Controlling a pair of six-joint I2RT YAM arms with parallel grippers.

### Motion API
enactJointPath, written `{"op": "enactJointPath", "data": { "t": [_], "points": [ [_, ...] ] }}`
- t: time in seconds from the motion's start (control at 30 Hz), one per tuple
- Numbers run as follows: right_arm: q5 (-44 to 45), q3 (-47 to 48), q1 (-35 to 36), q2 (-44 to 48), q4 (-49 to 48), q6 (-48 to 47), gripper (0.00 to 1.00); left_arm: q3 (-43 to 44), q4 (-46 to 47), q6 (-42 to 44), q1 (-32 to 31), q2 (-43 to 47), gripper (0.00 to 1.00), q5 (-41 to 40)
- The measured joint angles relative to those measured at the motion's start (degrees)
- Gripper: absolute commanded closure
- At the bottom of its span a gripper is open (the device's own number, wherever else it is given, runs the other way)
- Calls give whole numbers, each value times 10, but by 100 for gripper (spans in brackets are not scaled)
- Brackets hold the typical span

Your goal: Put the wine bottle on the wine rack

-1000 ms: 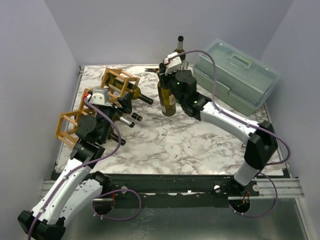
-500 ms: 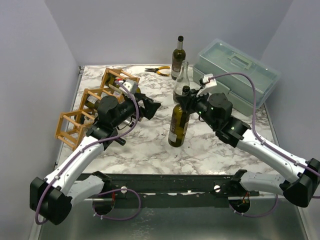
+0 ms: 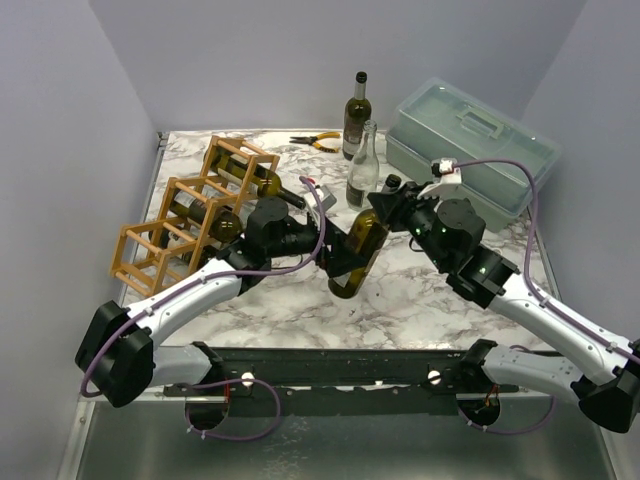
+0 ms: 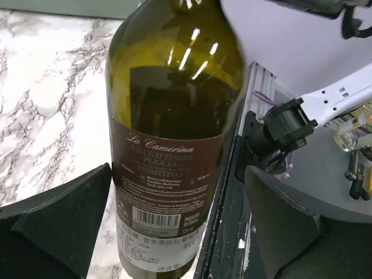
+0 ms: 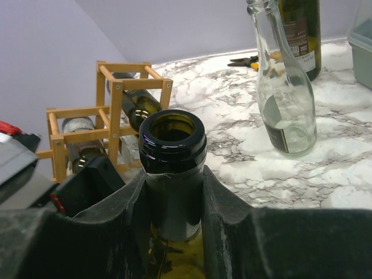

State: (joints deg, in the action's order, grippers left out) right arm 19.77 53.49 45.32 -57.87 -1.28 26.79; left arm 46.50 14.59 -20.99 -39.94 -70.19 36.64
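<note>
A dark green wine bottle (image 3: pixel 357 252) with a brown label (image 4: pixel 168 168) leans over the marble table, neck up to the right. My right gripper (image 3: pixel 388 203) is shut on its neck (image 5: pixel 173 192), just below the open mouth. My left gripper (image 3: pixel 337 262) is open around the bottle's lower body, one finger (image 4: pixel 58 221) on each side with gaps showing. The wine rack (image 3: pixel 190 215), a light-brown stick lattice, stands at the left with bottles lying in some cells. It also shows in the right wrist view (image 5: pixel 110 113).
An upright dark bottle (image 3: pixel 356 112) and a clear glass bottle (image 3: pixel 362 165) stand at the back centre. Yellow-handled pliers (image 3: pixel 318 142) lie beside them. A pale green toolbox (image 3: pixel 470 150) fills the back right. The table's black front rail (image 3: pixel 340 365) is near.
The bottle has tipped from upright to leaning, base towards the left. My left gripper has moved right from near the rack and now brackets the bottle's body. My right gripper keeps hold of the neck.
</note>
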Motion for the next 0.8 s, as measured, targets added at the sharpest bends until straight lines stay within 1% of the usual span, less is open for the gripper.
{"op": "enactJointPath", "data": {
  "t": [0.1,0.27,0.37,0.47,0.67,0.8],
  "points": [
    [1,-6,0,10,-3,20,100,1,-8,3,-7,-9,7,-8],
    [5,-14,0,24,-12,51,100,26,-60,32,-18,-15,9,-55],
    [6,-19,0,24,-19,63,100,35,-74,43,-23,-15,11,-67],
    [7,-25,-1,24,-21,72,100,35,-82,51,-26,-15,11,-73],
    [10,-32,-1,24,-26,90,100,35,-89,61,-26,-16,2,-77],
    [10,-33,-1,24,-35,100,100,36,-93,70,-28,-21,1,-78]
  ]
}}
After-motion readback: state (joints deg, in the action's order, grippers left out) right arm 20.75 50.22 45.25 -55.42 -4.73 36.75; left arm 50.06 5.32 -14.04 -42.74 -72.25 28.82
